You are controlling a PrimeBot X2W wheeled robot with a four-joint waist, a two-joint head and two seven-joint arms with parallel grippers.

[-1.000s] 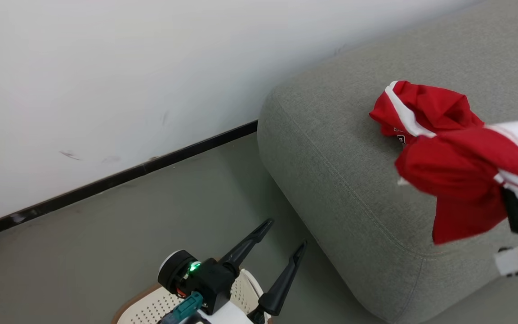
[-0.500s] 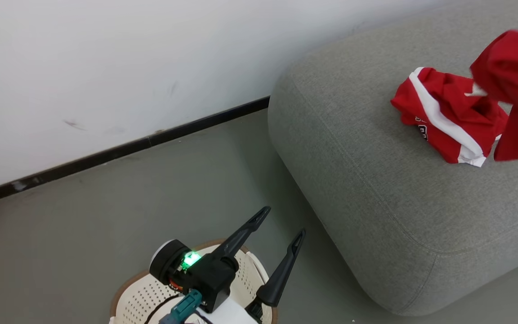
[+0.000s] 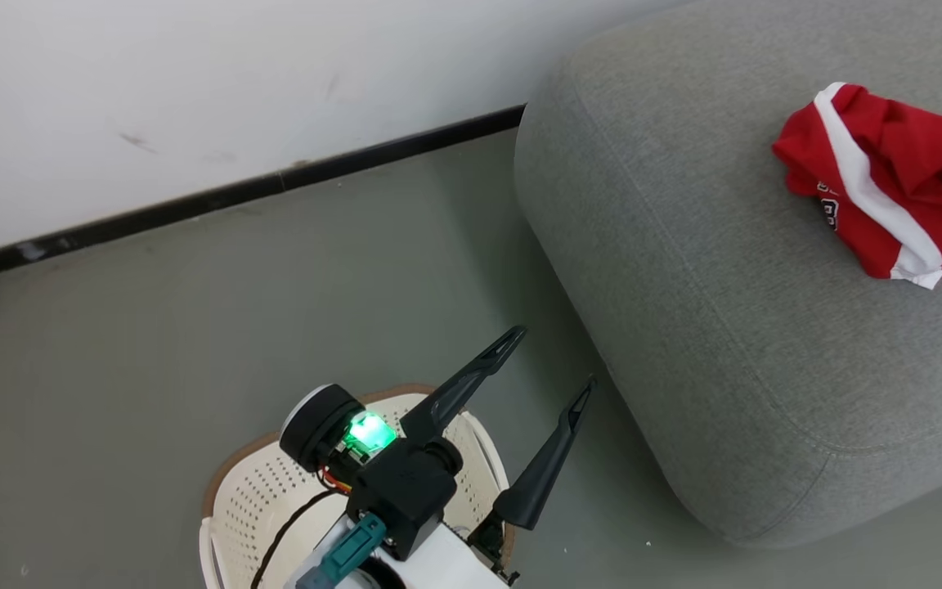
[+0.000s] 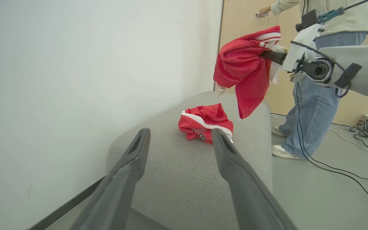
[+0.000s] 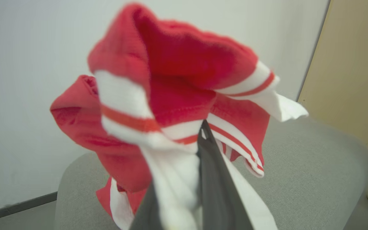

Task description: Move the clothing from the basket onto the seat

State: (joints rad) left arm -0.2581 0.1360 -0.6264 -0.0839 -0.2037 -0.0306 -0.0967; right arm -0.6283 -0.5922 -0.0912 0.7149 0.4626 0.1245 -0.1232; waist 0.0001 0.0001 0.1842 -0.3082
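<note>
At the far left of the head view a white wall (image 3: pixel 193 74) meets the grey floor (image 3: pixel 111 368) along a dark skirting strip (image 3: pixel 234 192). Lower down, the basket (image 3: pixel 266 507) stands on the floor, cream with a brown rim, partly covered by the left arm. The left gripper (image 3: pixel 551 358) hangs above the basket's right side with its two dark fingers spread wide and nothing between them, pointing towards the seat (image 3: pixel 724 343), which stands just right of the basket against the wall. On the seat's top, towards its far right, lies the jersey (image 3: pixel 888 172), crumpled, red with a white band and pale lettering.

In the left wrist view a second garment (image 4: pixel 241 67), red with white stripes, hangs in the air above the seat's far end, over and slightly beyond the jersey and clear of it. The right gripper (image 4: pixel 272 56) is clenched on its striped edge, and most of the cloth droops below the fingers. Right of the seat a person in jeans (image 4: pixel 311 111) stands on the floor, with cables (image 4: pixel 337 166) trailing past the shoes
</note>
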